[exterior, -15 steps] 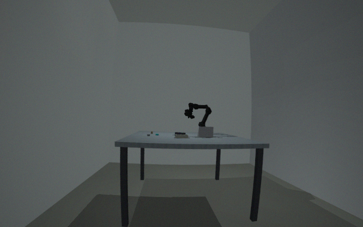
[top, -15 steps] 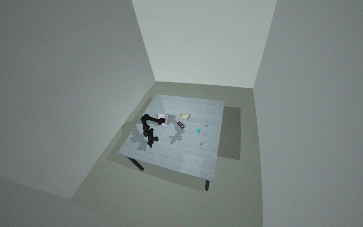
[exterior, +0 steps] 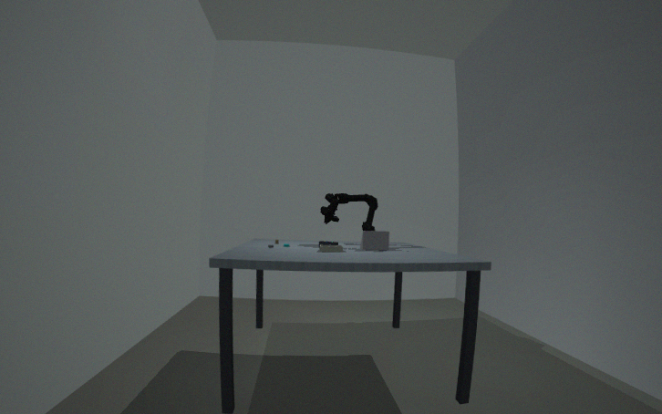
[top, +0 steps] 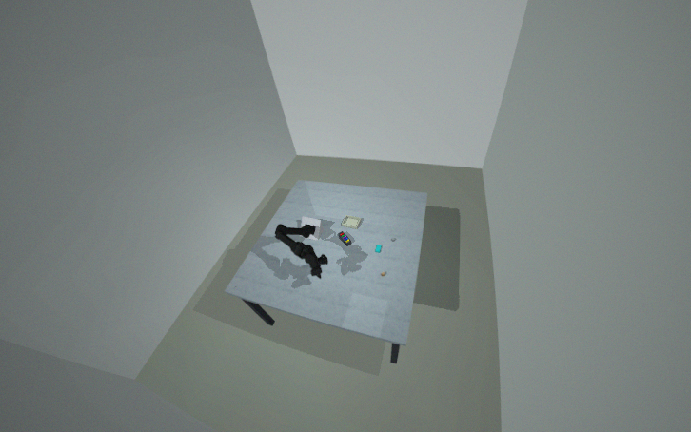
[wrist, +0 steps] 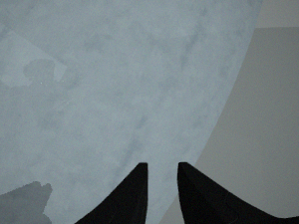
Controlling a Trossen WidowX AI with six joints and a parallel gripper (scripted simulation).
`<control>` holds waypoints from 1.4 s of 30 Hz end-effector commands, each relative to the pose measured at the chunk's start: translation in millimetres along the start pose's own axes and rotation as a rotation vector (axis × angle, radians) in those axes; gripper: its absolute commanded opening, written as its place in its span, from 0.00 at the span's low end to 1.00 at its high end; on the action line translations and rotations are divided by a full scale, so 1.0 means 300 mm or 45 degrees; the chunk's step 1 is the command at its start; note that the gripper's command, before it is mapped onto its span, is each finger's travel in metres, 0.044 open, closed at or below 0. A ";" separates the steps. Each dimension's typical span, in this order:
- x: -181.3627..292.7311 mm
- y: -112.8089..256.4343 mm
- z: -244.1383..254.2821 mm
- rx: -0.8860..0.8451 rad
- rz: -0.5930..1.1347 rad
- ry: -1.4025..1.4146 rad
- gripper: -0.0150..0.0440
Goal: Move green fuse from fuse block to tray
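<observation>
Green fuse (top: 343, 236) is probably light, stiff and slick, so imo pinch its top squarely; end effector (top: 319, 275) (exterior: 326, 222) (wrist: 161, 170)'s empty, slightly open.

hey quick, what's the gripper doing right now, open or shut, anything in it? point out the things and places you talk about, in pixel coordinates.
Gripper (top: 318, 275) (exterior: 327, 222) (wrist: 161, 170): partly open, with a narrow gap between the fingers and nothing in it.

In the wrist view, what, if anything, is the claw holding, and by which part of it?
Nothing is held: the claw is partly open, with only the table top and floor showing past its fingertips.
</observation>
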State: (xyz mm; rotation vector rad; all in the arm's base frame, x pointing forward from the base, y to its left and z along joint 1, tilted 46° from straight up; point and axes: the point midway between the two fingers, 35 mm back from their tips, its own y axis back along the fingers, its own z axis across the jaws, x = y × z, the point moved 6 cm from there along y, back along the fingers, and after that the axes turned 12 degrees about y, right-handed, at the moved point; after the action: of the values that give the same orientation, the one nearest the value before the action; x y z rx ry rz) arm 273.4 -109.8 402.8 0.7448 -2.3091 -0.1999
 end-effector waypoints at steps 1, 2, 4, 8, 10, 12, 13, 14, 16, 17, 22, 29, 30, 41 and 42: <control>-0.203 -0.015 0.033 -0.070 -0.157 0.011 0.38; -0.255 -0.015 0.045 -0.092 -0.193 0.016 0.38; -0.356 -0.009 0.074 -0.138 -0.257 0.028 0.38; -0.557 0.026 0.164 -0.233 -0.366 0.124 0.38; -0.627 0.045 0.206 -0.268 -0.398 0.171 0.38; -0.678 0.061 0.243 -0.302 -0.417 0.195 0.38; -0.710 0.072 0.268 -0.325 -0.426 0.208 0.38; -0.741 0.084 0.295 -0.351 -0.433 0.219 0.38; -0.800 0.109 0.355 -0.406 -0.438 0.236 0.38; -0.835 0.125 0.395 -0.442 -0.435 0.245 0.38; -0.963 0.214 0.607 -0.596 -0.357 0.295 0.38; -1.042 0.295 0.823 -0.680 -0.172 0.347 0.38; -1.042 0.295 0.823 -0.680 -0.172 0.347 0.38; -1.045 0.281 0.832 -0.680 -0.172 0.347 0.38; -1.045 0.278 0.834 -0.680 -0.172 0.347 0.38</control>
State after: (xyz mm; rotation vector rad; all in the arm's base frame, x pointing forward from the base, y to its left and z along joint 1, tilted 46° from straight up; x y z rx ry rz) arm 257.3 122.5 67.1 0.6077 -1.8288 -0.7004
